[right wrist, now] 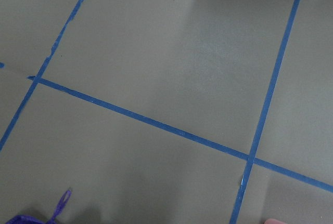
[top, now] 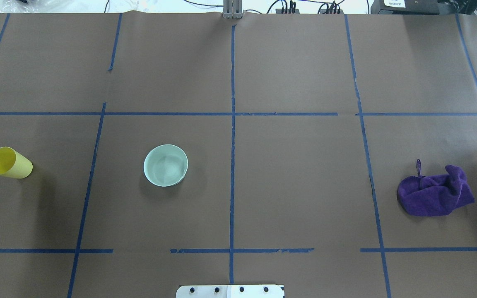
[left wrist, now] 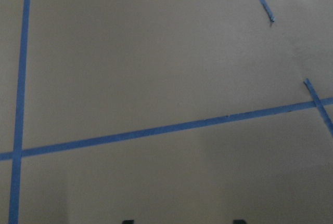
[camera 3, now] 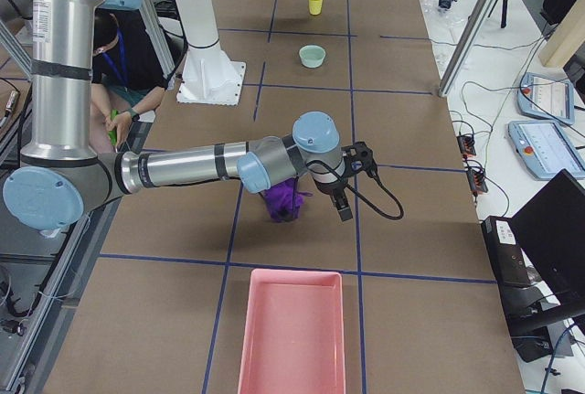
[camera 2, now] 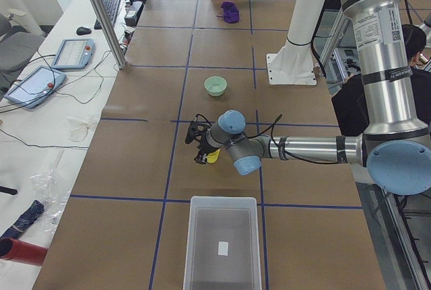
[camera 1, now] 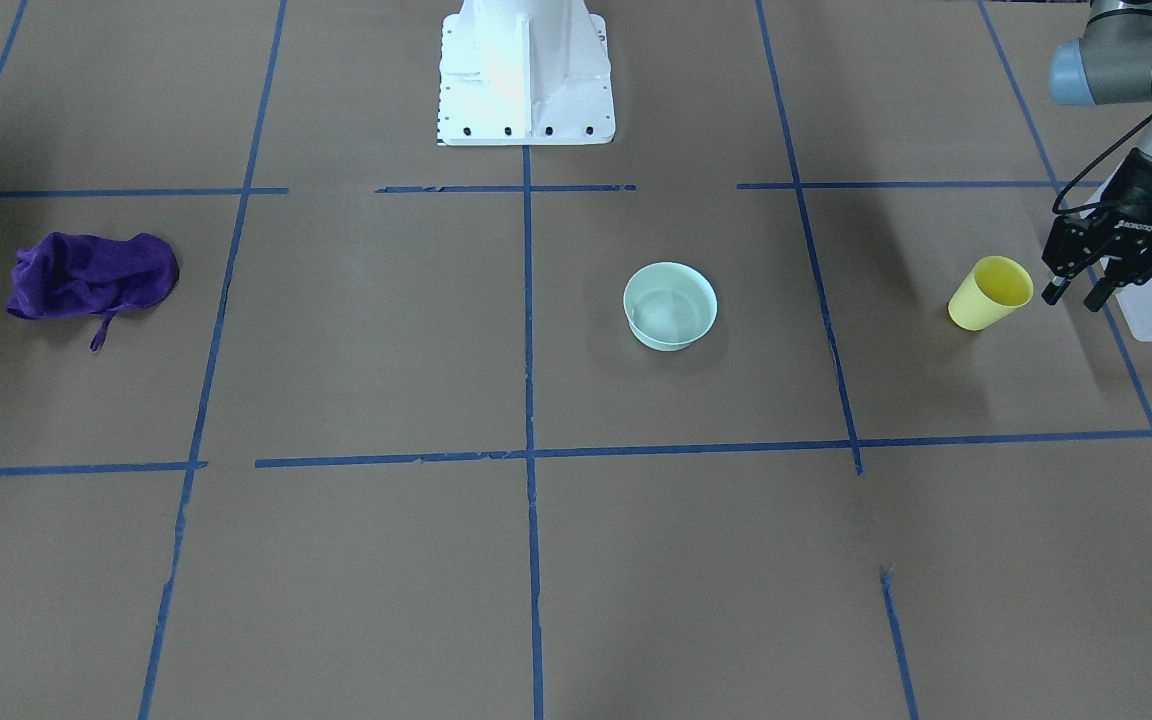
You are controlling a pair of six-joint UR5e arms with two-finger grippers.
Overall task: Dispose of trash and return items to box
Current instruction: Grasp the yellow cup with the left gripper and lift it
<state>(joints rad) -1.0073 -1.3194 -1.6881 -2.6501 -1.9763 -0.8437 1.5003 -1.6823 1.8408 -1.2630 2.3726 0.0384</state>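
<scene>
Unlike overhead, the front view is showing the left gripper (camera 1: pixel 1076 294), fingers apart, at three o'clock of the yellow cup (camera 1: pixel 990 292); the right gripper (camera 3: pixel 341 204) is open too.

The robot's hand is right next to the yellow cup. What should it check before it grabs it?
1. The cup stands upright: ok.
2. The left gripper is open and empty: ok.
3. The left gripper is around the cup: not ok, it hangs beside the cup, apart from it.
4. The box has room: ok, only a small white patch shows inside.
5. The bowl is out of the way: ok, well apart from the cup.
6. The right gripper is open: ok.
</scene>
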